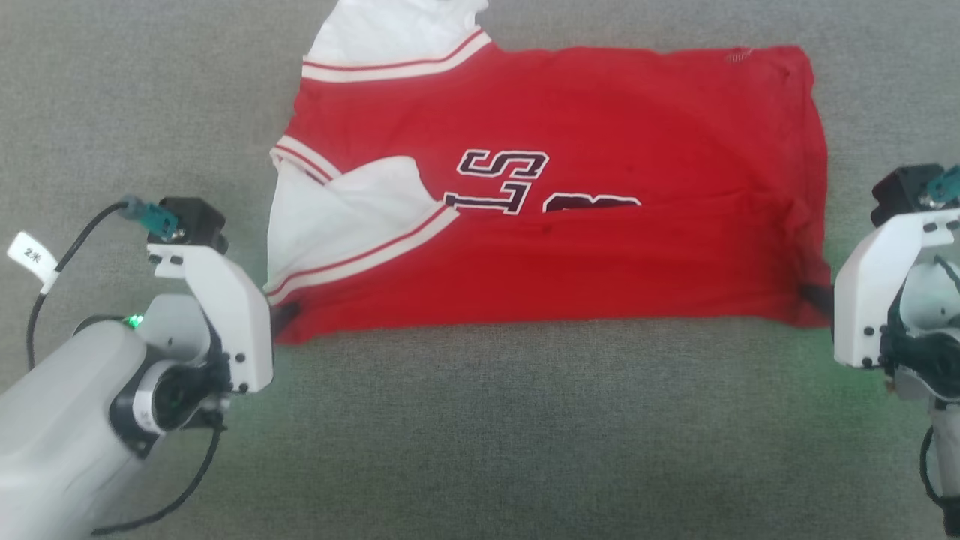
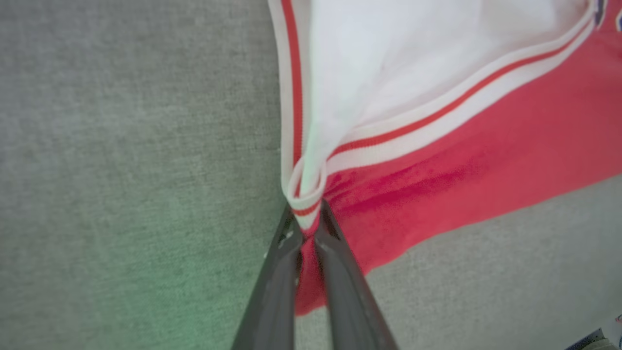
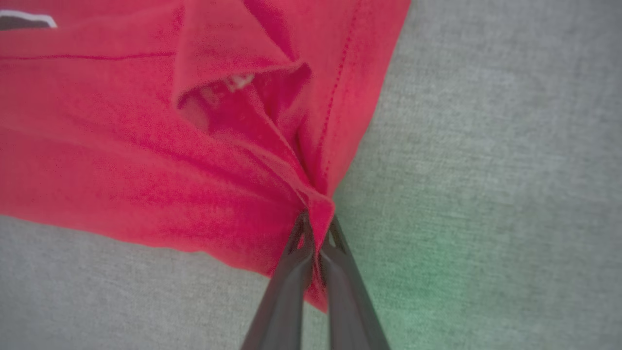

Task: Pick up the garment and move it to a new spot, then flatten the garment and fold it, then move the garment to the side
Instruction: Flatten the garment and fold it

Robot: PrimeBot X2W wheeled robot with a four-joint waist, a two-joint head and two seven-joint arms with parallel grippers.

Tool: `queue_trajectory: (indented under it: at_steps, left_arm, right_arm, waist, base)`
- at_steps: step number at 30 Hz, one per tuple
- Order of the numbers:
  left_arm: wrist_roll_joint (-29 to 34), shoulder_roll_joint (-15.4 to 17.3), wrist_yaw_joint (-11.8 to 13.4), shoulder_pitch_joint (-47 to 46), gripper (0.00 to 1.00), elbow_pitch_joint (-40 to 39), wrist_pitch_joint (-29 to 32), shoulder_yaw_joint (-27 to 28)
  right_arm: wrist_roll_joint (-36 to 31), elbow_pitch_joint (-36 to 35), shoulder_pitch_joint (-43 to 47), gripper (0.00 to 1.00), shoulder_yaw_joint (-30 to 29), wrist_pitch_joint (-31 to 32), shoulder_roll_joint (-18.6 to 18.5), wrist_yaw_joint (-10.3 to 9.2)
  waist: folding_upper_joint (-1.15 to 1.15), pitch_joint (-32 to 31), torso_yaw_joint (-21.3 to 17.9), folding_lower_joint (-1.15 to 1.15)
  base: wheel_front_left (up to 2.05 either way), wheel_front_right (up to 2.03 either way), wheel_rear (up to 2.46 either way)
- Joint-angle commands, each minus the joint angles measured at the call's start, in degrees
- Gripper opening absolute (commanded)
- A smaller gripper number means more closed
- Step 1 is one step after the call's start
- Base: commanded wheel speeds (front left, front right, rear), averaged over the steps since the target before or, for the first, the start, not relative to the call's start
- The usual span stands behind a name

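The garment, a red jersey with white sleeves and dark lettering, lies spread sideways on the grey surface, its near edge folded over. My left gripper is shut on the garment's near left corner, and in the left wrist view the fingertips pinch striped trim and red cloth. At the near right corner my right gripper is shut on the hem. The right wrist view shows that gripper clamping a bunched red corner.
Grey carpet-like surface runs all around the garment, with open room in front and to both sides. A black cable with a white tag loops beside my left arm.
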Motion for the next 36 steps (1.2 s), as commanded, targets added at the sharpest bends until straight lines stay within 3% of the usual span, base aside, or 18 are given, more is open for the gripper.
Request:
queue_trajectory:
  at_steps: [1,12,19,24,29,31,32,33,34,36]
  left_arm:
    - [-0.24,0.85,0.85,2.69,0.0,0.09,1.05,-0.86]
    - [-0.32,9.36,7.07,7.88,0.0,-12.17,1.65,0.11]
    - [-1.81,12.81,12.72,13.91,0.0,-21.42,1.34,0.06]
    - [-2.2,12.92,14.56,17.12,0.0,-24.14,1.01,-1.21]
    - [-3.0,10.33,13.1,17.94,0.0,-20.96,0.35,-1.96]
    - [-1.95,8.66,11.51,16.74,0.51,-17.88,-0.22,-2.4]
    - [-1.79,8.14,11.06,16.42,0.74,-16.84,-0.6,-2.25]
    - [-1.79,7.78,10.57,15.95,1.0,-15.87,-0.81,-2.15]
    - [-1.77,7.72,10.22,15.44,1.0,-15.06,-0.85,-1.94]
    - [-1.63,7.92,10.11,15.06,1.0,-14.39,-0.8,-1.76]
  right_arm:
    - [0.37,0.36,2.14,0.0,0.12,1.46,-0.06,-0.02]
    - [1.47,-11.47,8.29,0.0,-2.93,7.71,-1.68,-0.03]
    - [1.69,-18.72,15.35,0.0,-6.68,11.44,0.24,-0.04]
    - [1.84,-20.79,18.99,0.0,-7.95,11.21,2.57,-0.04]
    - [1.91,-17.62,19.1,0.0,-8.1,8.13,5.28,-0.02]
    - [1.09,-14.61,18.12,0.16,-7.73,5.84,6.21,-0.02]
    - [0.9,-13.72,17.78,0.33,-7.35,5.05,6.27,-0.02]
    - [0.69,-12.81,17.37,0.8,-7.07,4.32,6.31,-0.02]
    - [0.56,-11.97,17.07,1.0,-6.85,3.71,6.33,-0.02]
    - [0.59,-11.27,16.81,1.0,-6.81,2.99,6.54,-0.02]
  waist:
    - [0.0,-0.45,-0.12,0.0]
    - [0.0,-2.41,-0.34,0.0]
    - [0.0,-2.6,-0.2,0.0]
    - [0.0,-2.32,-0.28,0.0]
    - [0.0,-2.13,-0.58,0.0]
    - [0.0,-2.1,-0.68,0.0]
    - [0.0,-2.13,-0.73,0.0]
    - [0.0,-2.23,-0.79,0.0]
    - [0.0,-2.4,-0.87,0.0]
    - [0.0,-2.62,-0.95,0.0]
  base:
    - [0.0,0.0,0.0]
    - [0.0,0.0,0.0]
    - [0.0,0.0,0.0]
    - [0.0,0.0,0.0]
    - [0.0,0.0,0.0]
    - [0.0,0.0,0.0]
    - [0.0,0.0,0.0]
    - [0.0,0.0,0.0]
    - [0.0,0.0,0.0]
    - [0.0,0.0,0.0]
